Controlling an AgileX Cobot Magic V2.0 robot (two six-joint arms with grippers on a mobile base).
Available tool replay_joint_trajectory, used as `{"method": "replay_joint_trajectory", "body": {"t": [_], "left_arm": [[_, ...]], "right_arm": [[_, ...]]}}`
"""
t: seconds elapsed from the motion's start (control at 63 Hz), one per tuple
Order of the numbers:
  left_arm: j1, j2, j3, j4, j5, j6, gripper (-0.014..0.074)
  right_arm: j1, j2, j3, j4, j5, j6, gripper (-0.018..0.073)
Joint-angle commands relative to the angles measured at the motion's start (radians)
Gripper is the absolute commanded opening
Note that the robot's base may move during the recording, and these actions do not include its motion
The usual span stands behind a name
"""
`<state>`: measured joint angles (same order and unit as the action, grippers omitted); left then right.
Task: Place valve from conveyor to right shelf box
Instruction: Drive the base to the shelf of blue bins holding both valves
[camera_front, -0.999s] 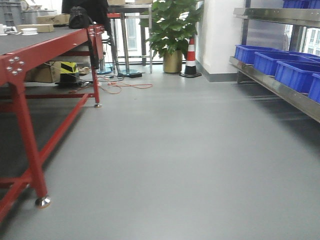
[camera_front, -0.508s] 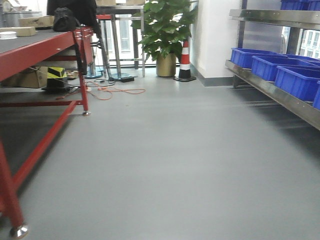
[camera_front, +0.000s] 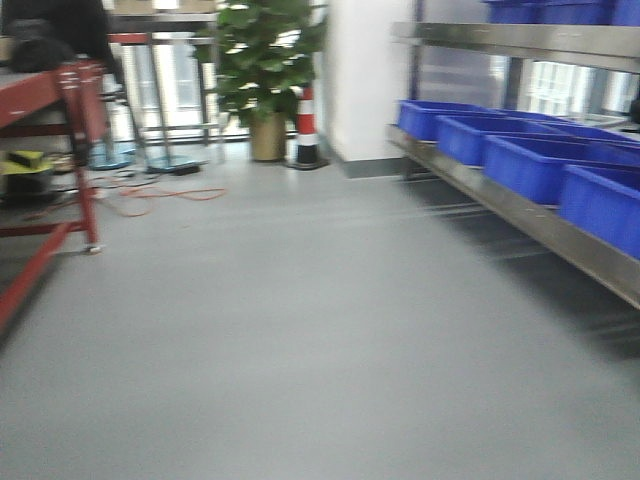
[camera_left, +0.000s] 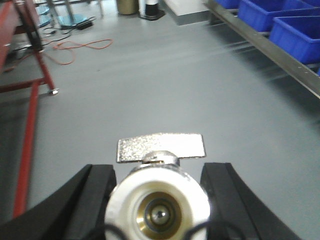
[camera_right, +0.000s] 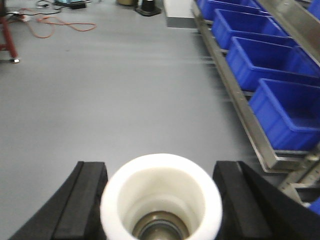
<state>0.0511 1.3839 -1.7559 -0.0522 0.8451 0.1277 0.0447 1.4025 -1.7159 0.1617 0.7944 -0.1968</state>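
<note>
The left end effector (camera_left: 159, 175) pinches the valve (camera_left: 157, 207), whose lever handle (camera_left: 161, 147) shows only in the left wrist view. The right end effector (camera_right: 160, 172) clamps a white-capped fitting (camera_right: 161, 192) near the blue boxes (camera_right: 260, 55) at the right.

Bright window (camera_front: 175, 85) glare, sideways motion blur, valve (camera_left: 157, 210) out of focus

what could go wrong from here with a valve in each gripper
1. Views are motion-blurred, so the robot seems to be moving; the valve in the left gripper or the second valve in the right gripper might slip if held loosely.
2. The steel shelf edge runs in front of the blue boxes; an arm might clip it.
</note>
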Motion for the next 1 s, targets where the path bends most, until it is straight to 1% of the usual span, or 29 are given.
{"method": "replay_joint_trajectory", "body": {"t": [0.0, 0.984], "left_arm": [[-0.006, -0.012, -0.014, -0.008, -0.053, -0.008, -0.0111], [-0.006, -0.012, -0.014, -0.008, -0.053, -0.008, -0.0111]], "right_arm": [[-0.002, -0.018, -0.017, -0.006, -0.070, -0.003, -0.0154], [-0.002, -0.018, -0.017, -0.006, -0.070, -0.003, -0.0154]]}}
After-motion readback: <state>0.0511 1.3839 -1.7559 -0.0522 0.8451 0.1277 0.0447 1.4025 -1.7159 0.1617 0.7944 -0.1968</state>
